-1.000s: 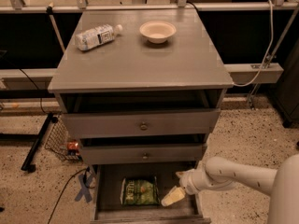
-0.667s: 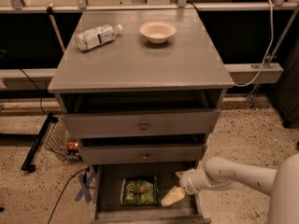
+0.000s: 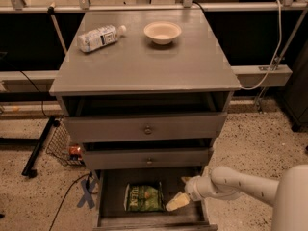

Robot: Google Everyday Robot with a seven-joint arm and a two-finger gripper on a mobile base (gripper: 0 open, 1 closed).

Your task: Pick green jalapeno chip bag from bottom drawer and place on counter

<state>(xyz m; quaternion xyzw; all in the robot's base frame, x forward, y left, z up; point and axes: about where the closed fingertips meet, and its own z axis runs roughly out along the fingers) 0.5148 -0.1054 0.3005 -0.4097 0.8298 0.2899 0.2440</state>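
1. Looking down at the grey cabinet, I see the bottom drawer [image 3: 109, 196] pulled out toward me, and its floor is visible.
2. The green jalapeno chip bag [image 3: 143, 197] lies flat on this floor, near the middle and a little toward 9 o'clock, with the pale lettering along its left edge.
3. The gripper [image 3: 177, 193] is inside the drawer at 3 o'clock from the bag, just beside its right edge; I cannot tell if it touches the bag.
4. Its two pale fingers [image 3: 174, 202] stand apart and nothing is held between them.
5. The white arm [image 3: 240, 184] comes in from 4 o'clock, over the right wall of the drawer.
6. The two upper drawers [image 3: 144, 128] with round knobs are each open only a little.
7. On the counter [image 3: 144, 66] a plastic water bottle [image 3: 100, 36] lies on its side at 10 o'clock, and a pale bowl [image 3: 162, 32] stands at 12 o'clock, well apart from the bottle.
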